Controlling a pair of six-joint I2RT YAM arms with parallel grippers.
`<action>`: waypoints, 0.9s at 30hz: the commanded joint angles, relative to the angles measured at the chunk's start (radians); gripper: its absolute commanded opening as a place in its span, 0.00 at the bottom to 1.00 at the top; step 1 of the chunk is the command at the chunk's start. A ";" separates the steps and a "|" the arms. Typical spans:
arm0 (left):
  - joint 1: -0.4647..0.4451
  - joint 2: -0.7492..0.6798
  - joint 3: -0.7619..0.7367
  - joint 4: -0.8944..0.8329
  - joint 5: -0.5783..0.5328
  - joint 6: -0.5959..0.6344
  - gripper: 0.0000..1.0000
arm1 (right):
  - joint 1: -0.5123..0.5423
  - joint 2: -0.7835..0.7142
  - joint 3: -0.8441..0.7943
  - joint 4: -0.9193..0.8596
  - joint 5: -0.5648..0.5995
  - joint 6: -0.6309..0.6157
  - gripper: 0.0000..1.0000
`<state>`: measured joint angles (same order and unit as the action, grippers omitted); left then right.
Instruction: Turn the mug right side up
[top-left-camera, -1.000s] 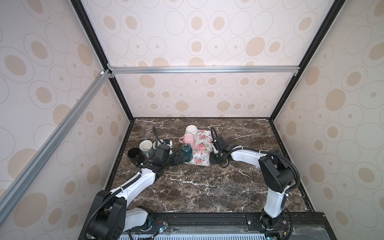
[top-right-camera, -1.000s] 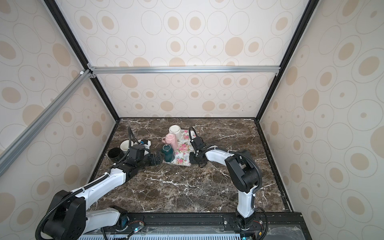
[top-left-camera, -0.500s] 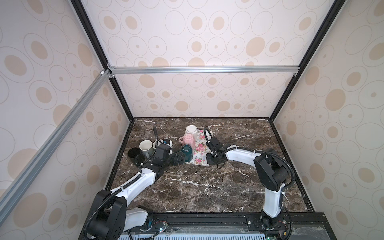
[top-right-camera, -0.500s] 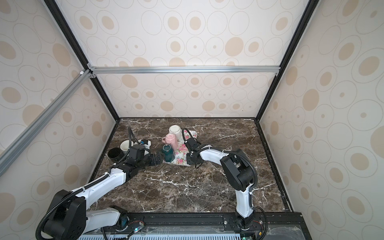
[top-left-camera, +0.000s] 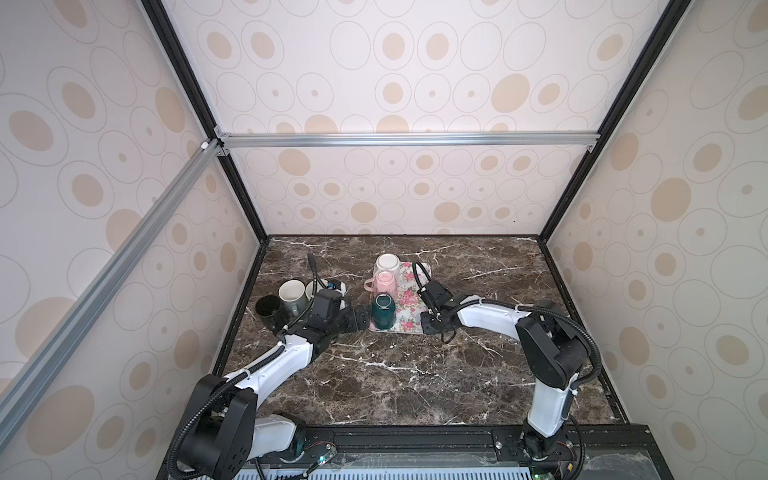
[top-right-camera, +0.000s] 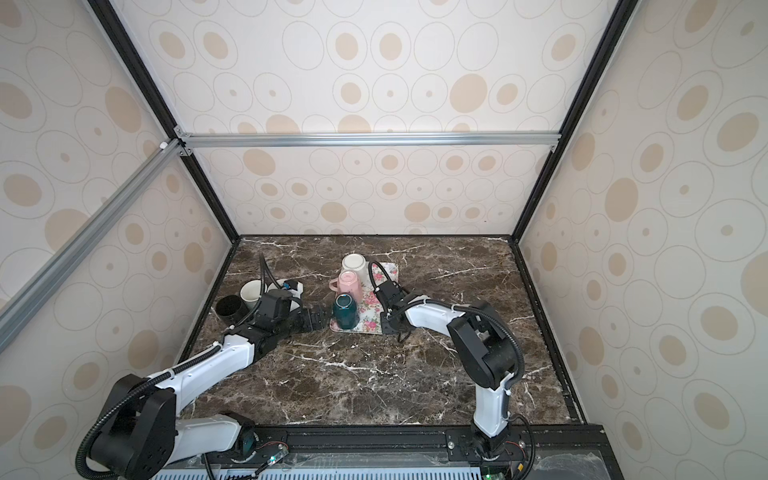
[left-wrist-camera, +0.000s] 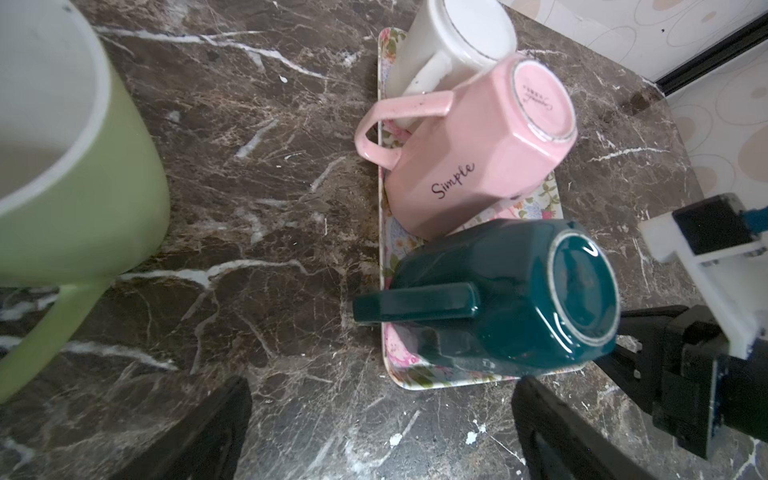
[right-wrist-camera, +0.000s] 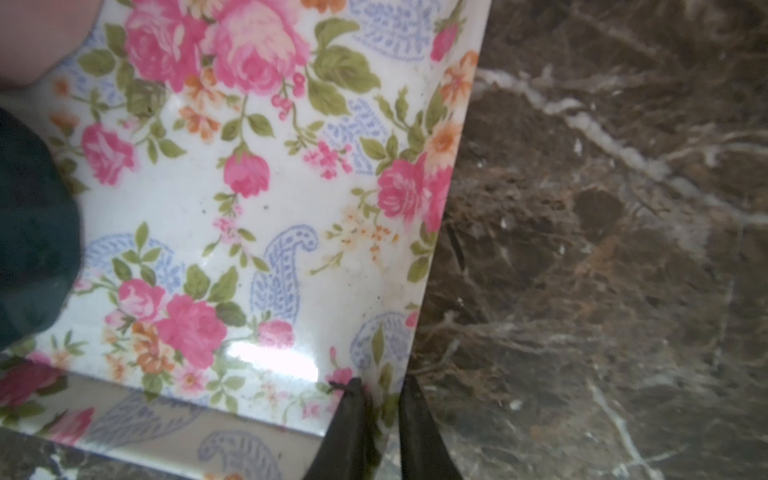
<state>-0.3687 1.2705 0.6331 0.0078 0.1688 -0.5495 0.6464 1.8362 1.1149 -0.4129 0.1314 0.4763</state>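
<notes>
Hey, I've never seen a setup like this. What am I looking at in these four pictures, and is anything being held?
Two white robot arms work on a marble table inside a walled booth. Two pictures look down from overhead, nearly identical; two come from cameras on the arms' wrists. A floral tray carries a white mug, a pink mug and a dark green mug, all upside down. Left of it stand upright mugs. The right hand is pinched shut on the tray's rim. The left hand is open near the dark green mug, holding nothing.
</notes>
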 joint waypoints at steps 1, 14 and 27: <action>-0.009 0.015 0.043 0.021 0.017 0.028 0.99 | -0.020 -0.004 -0.089 -0.142 0.005 -0.030 0.18; -0.075 0.075 0.103 0.036 0.041 0.079 0.99 | -0.070 -0.161 -0.258 -0.159 -0.005 -0.061 0.18; -0.116 0.093 0.181 0.089 0.211 0.294 0.98 | -0.269 -0.413 -0.320 -0.218 -0.117 -0.043 0.36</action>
<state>-0.4679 1.3674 0.7788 0.0719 0.3237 -0.3492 0.3851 1.4368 0.7712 -0.5568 0.0193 0.4404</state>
